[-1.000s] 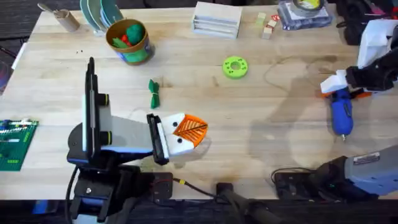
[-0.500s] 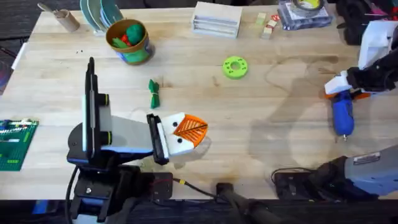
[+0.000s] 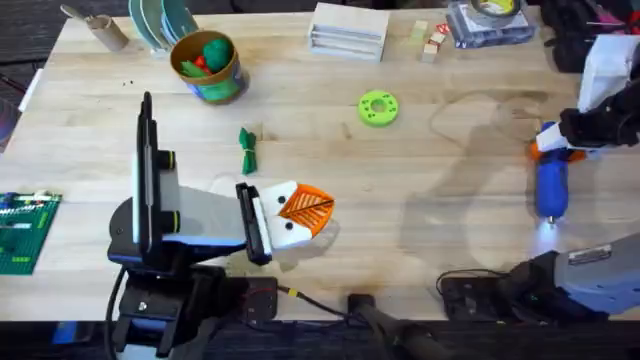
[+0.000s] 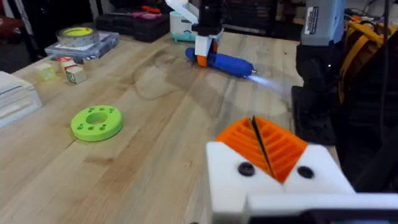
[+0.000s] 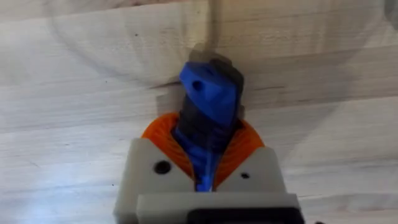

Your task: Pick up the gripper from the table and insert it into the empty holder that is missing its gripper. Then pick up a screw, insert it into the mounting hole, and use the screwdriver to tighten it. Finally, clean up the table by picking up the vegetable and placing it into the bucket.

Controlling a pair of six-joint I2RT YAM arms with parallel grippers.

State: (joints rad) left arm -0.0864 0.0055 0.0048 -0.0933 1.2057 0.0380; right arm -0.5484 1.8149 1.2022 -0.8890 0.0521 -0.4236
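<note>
My left gripper (image 3: 310, 210) rests low over the near table, shut, with an orange ribbed gripper pad (image 4: 264, 143) seated in each white holder (image 4: 273, 180). No loose screw shows. My right gripper (image 3: 553, 148) is at the far right, shut on the upper end of the blue screwdriver (image 3: 550, 190). The screwdriver's bit points toward the near edge and a light glows at its tip. The right wrist view shows the blue screwdriver body (image 5: 208, 93) clamped between orange pads (image 5: 161, 134). The green vegetable (image 3: 247, 150) lies loose on the wood. The bucket (image 3: 222, 85) stands at the back left with toys inside.
A lime-green disc (image 3: 378, 108) lies mid-table. A white box (image 3: 348, 30), small blocks (image 3: 430, 42) and a tray of tape (image 3: 488, 22) line the back edge. Plates (image 3: 160, 20) and a cardboard tube (image 3: 100, 28) sit behind the bucket. A green baseplate (image 3: 22, 232) is at the left.
The right gripper has shifted slightly to the right with the screwdriver. A glow now shows at the screwdriver's tip. The left arm has not moved.
</note>
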